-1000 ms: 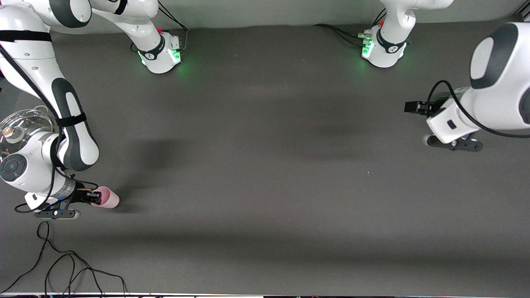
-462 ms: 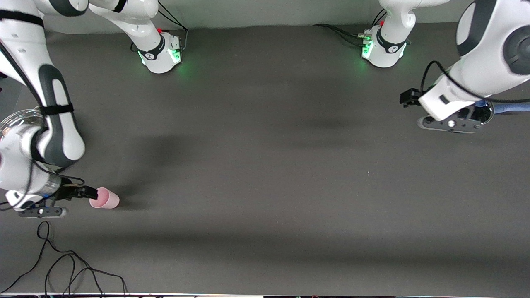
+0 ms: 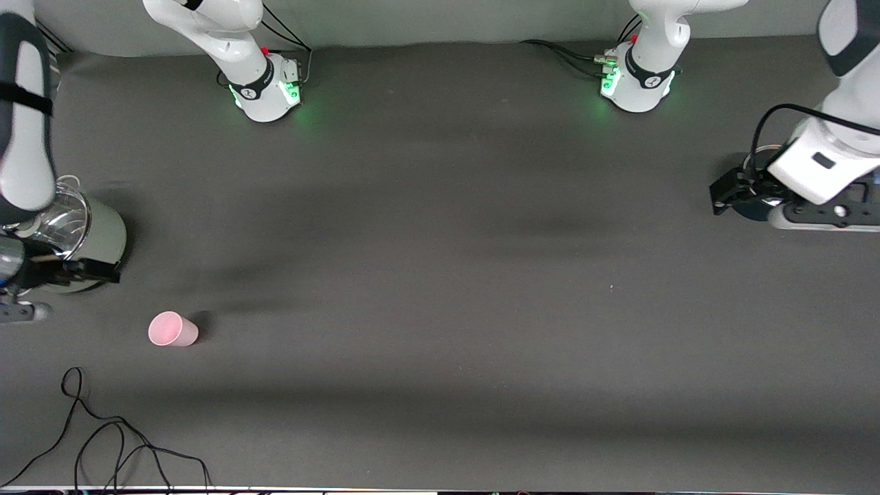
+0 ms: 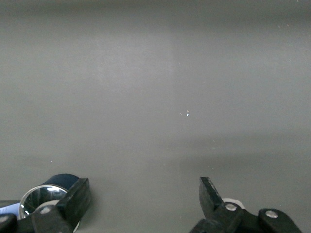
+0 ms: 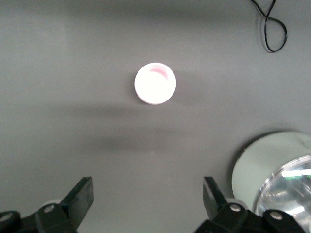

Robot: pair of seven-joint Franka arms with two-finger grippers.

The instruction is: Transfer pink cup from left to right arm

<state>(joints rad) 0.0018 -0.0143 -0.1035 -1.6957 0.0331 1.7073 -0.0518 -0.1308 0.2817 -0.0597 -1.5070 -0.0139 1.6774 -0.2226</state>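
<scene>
Dark grey matting spreads wide under both of my arms, and the pink cup (image 3: 172, 329) stands on it by itself at the right arm's end of the table, upright, open mouth up, touching nothing. My right gripper (image 5: 148, 200) hangs in the air over the mat beside the glass-lidded pot (image 3: 86, 234), fingers spread wide apart and holding nothing, the cup plain to see in the right wrist view (image 5: 155, 83) and well clear of the fingertips. My left gripper (image 4: 145, 196) is away at the left arm's end, over a dark blue lidded pot (image 4: 48, 191), fingers also spread and empty. By my reading the hand-over is done: the cup sits on the right arm's side and neither hand holds it, so what is left looks like nothing more than pulling both arms clear. Room to move is generous, a long bare middle stretch between the two arms. Watch-outs on the right: the pot close by the gripper, and a loose black cable (image 3: 117, 440) coiled nearer the front camera than the cup.
</scene>
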